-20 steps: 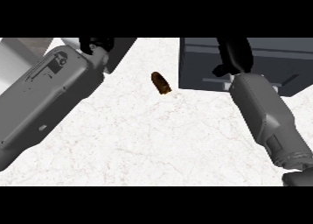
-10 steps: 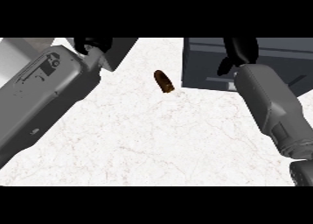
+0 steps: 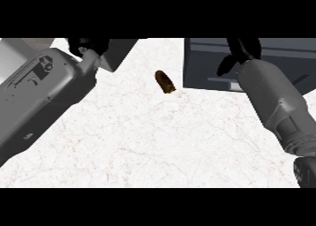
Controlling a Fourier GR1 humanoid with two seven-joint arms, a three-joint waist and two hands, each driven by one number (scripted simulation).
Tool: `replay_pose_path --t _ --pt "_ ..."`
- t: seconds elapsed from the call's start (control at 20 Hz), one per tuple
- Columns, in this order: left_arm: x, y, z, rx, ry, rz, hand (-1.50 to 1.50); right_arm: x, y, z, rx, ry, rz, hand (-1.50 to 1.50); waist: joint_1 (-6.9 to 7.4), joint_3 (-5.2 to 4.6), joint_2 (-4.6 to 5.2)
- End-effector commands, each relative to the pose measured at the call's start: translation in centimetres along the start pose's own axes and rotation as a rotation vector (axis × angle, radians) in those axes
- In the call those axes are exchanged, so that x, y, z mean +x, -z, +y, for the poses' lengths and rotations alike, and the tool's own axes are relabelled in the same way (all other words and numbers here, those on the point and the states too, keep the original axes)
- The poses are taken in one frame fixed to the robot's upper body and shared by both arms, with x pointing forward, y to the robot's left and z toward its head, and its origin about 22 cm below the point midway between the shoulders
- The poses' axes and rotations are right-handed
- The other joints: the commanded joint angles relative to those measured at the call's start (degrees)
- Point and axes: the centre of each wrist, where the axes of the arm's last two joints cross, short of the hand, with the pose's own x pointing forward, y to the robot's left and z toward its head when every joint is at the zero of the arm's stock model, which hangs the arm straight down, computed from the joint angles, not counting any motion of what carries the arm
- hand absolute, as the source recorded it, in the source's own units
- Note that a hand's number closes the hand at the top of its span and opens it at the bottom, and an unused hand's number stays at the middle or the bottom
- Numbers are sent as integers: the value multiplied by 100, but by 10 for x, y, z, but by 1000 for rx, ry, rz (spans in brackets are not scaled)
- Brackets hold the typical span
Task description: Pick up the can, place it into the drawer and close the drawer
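Note:
The can [image 3: 164,82] is small, brown and lies tilted on the white marble counter [image 3: 154,141], just left of the drawer. The drawer [image 3: 206,66] is a dark grey box at the upper right, seen from above. My right hand [image 3: 242,48] is over the drawer's front part, right of the can and apart from it, with one relaxed finger [image 3: 223,68] hanging down. My left hand [image 3: 89,45] shows at the top edge, left of the can and well clear of it; most of it is cut off.
A dark grey wedge-shaped piece [image 3: 118,53] sits beside my left hand. A pale grey surface [image 3: 11,55] fills the top left corner. My two grey forearms cover both sides of the counter.
Both forearms have shifted only a little in the view, and the hands still sit at its top edge. The can has stayed where it was.

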Motion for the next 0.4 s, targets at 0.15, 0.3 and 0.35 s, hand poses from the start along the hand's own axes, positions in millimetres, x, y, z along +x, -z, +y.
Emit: replay_pose_path --t 0.15,0.3,0.35 --pt "4 -1 11 -8 -4 10 -150 25 19 -17 -123 470 71 -150 100 -33 -46" --pt "-8 -3 19 23 8 13 -150 13 17 -20 -127 512 43 -150 59 -47 -46" --pt "-4 -6 15 2 10 -5 -150 14 19 -22 -116 520 52 -150 83 -49 -46"
